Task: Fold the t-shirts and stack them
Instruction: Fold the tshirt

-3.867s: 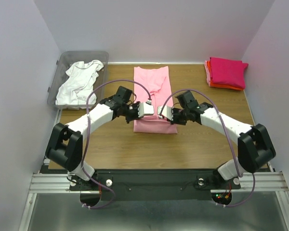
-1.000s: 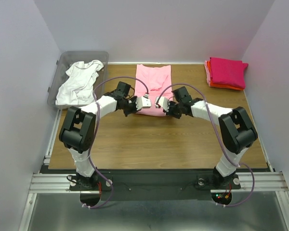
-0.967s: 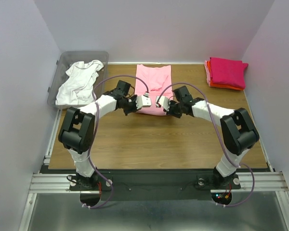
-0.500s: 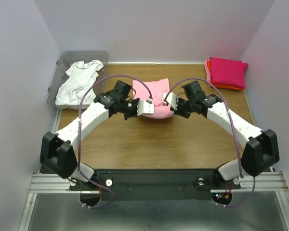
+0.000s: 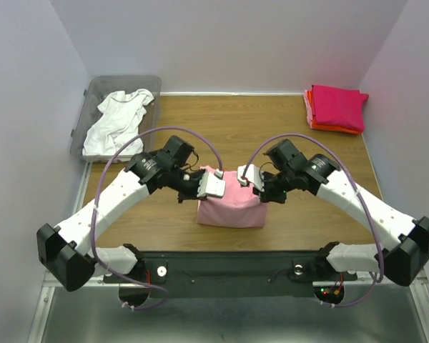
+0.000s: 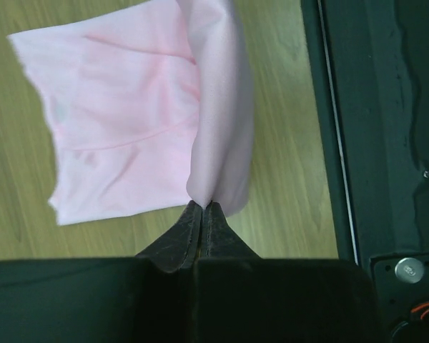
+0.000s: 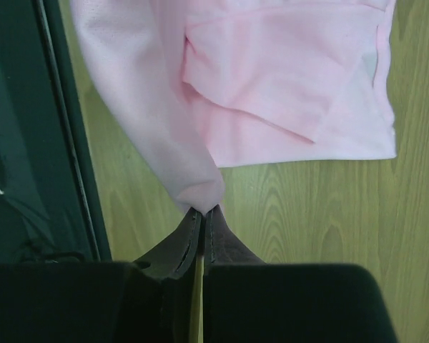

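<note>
The light pink t-shirt (image 5: 231,204) hangs between my two grippers near the table's front edge, its lower part draped toward the front. My left gripper (image 5: 216,176) is shut on its left edge; the left wrist view shows the cloth (image 6: 129,121) pinched at the fingertips (image 6: 202,207). My right gripper (image 5: 244,179) is shut on its right edge; the right wrist view shows the cloth (image 7: 272,78) pinched at the fingertips (image 7: 202,211). A white t-shirt (image 5: 118,121) lies crumpled in the bin. Folded magenta (image 5: 339,106), orange and salmon tees are stacked at the back right.
The clear grey plastic bin (image 5: 88,100) stands at the back left corner. The black front rail (image 5: 229,261) runs just below the hanging shirt. Walls close in the table at left, back and right.
Both grippers have pulled the pink shirt from the back middle of the table toward the front edge and lifted it; it now hangs between them instead of lying flat.
</note>
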You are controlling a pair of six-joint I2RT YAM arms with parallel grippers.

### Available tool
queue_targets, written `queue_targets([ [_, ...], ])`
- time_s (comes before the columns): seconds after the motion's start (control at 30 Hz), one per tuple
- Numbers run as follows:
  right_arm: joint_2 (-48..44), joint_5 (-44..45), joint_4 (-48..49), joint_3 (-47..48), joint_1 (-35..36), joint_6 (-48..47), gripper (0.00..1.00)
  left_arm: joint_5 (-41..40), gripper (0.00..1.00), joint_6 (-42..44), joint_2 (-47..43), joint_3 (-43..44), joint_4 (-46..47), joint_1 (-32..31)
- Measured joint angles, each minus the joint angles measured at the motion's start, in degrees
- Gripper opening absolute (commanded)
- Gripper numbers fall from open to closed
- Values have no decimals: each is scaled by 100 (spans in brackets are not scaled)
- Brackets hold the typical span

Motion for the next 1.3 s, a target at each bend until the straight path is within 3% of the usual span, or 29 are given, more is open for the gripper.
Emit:
queue_targets([
  [0.2,1075,-39,96,227,-516,-439,0,170,0,107,1038,748,-17,684],
  [0.4,2365,-343,420,487,-1305,-866,1,496,0,313,2835,1233,262,1545],
  [0.7,4175,-640,909,1272,-1598,-817,1,468,0,310,4347,1320,955,1845],
  [0.87,4146,-885,949,1268,-1620,-496,1,472,2,332,4249,1043,1158,1873],
  [0.9,4083,-953,951,1226,-1620,-391,9,481,3,350,4142,920,1172,1882],
  [1.0,3775,-1137,938,1075,-1613,-144,46,560,32,404,3657,529,1132,1884],
  [1.03,3617,-1200,892,1043,-1613,-33,49,584,35,387,3469,417,1119,1882],
  [1.2,3047,-1397,839,1121,-1659,483,47,601,47,306,2575,81,1226,1882],
  [1.3,3180,-1685,776,1604,-1814,822,39,654,51,197,2201,-7,1366,1871],
])
